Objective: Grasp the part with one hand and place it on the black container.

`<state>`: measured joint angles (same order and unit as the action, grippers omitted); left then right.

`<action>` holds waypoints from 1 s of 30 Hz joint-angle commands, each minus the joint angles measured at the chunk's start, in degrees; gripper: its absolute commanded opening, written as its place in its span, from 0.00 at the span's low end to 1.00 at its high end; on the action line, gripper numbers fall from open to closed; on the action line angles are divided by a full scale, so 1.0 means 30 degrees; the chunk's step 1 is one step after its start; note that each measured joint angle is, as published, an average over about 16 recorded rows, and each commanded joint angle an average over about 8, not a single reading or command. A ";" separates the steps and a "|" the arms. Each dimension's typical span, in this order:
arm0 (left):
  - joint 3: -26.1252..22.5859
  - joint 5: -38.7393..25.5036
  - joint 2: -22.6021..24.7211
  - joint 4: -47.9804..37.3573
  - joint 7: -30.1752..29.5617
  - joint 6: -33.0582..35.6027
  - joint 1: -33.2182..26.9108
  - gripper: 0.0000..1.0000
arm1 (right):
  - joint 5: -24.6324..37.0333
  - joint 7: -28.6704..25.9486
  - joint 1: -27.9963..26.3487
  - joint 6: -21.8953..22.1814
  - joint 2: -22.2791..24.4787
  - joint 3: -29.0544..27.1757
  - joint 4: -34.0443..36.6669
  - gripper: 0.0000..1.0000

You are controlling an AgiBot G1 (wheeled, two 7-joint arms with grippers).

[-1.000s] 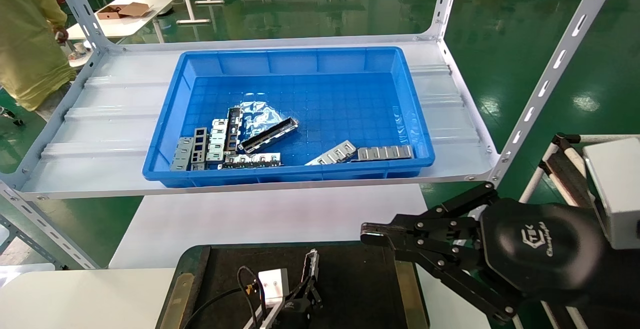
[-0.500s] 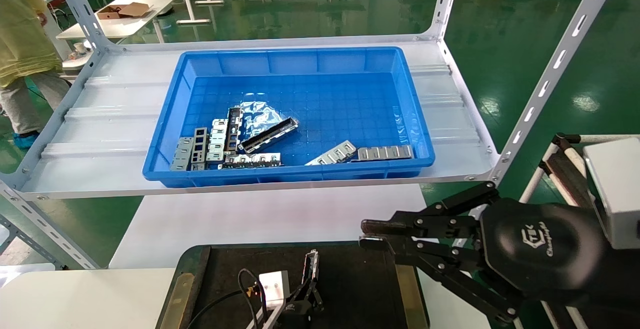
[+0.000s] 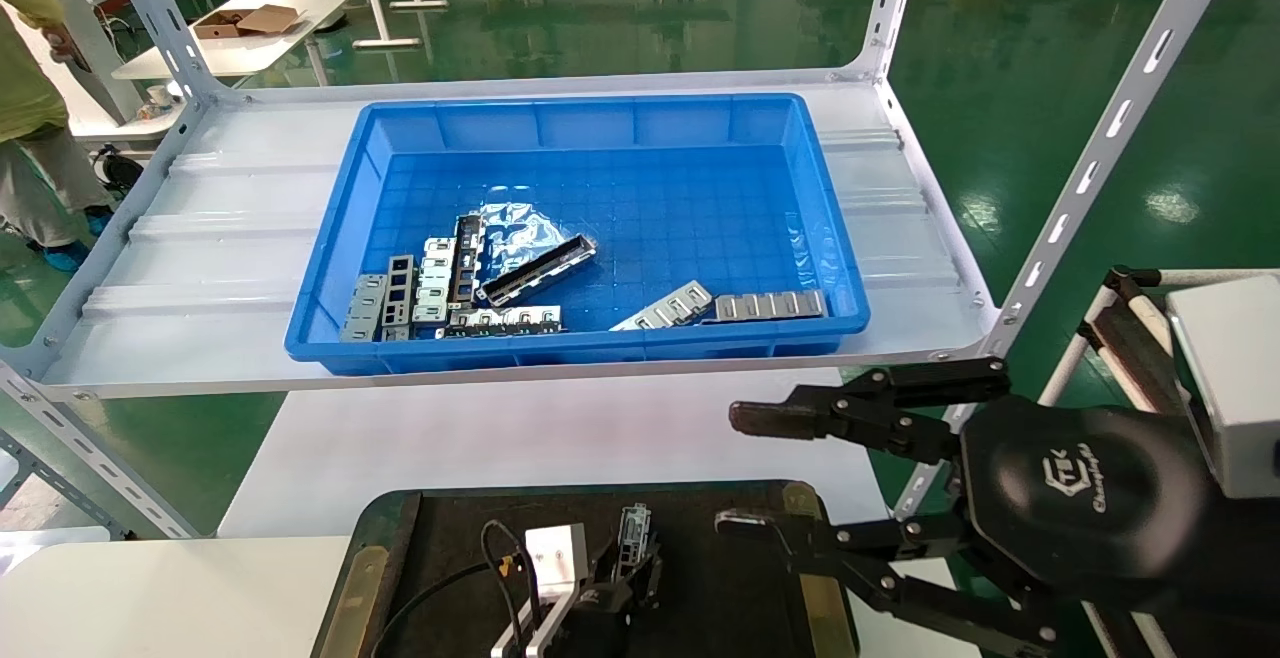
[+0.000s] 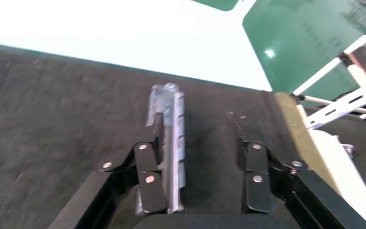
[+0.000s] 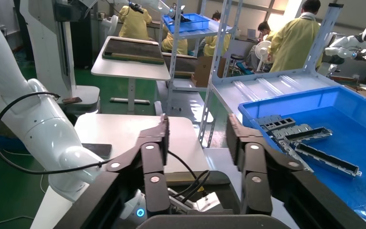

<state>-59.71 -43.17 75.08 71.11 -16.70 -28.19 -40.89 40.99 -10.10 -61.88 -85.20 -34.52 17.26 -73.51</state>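
The right gripper (image 3: 745, 468) has opened its jaws partway since a moment ago, above the black container's (image 3: 450, 528) near right corner. The left gripper (image 4: 198, 143) sits low over the container's floor, jaws parted; one part (image 4: 169, 143) lies on the container against one finger (image 4: 147, 167), the other clear of it. Its long axis runs toward the blue bin (image 3: 820, 228), where several more parts lie.

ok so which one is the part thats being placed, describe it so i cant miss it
Look at the black container nearest the robot, not the blue bin. The part is the lone narrow silver channel bar on its dark floor, between the left gripper's open fingers, against one of them.
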 commanded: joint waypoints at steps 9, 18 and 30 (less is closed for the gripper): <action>-0.0033 -0.0218 -0.1626 0.1169 -0.0572 0.2644 -0.0342 1.00 | -0.0007 0.0005 -0.0002 0.0004 0.0004 0.0010 0.0000 1.00; -0.0046 -0.0304 -0.3332 0.1434 -0.0938 0.6265 -0.0760 1.00 | -0.0013 0.0009 -0.0004 0.0008 0.0008 0.0018 0.0000 1.00; 0.1067 -0.1292 -0.5762 0.1712 0.0180 1.1865 -0.0911 1.00 | -0.0020 0.0015 -0.0007 0.0013 0.0012 0.0030 0.0000 1.00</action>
<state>-56.38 -46.88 57.81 76.12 -15.61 7.66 -43.61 40.93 -10.06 -61.90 -85.16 -34.48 17.35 -73.51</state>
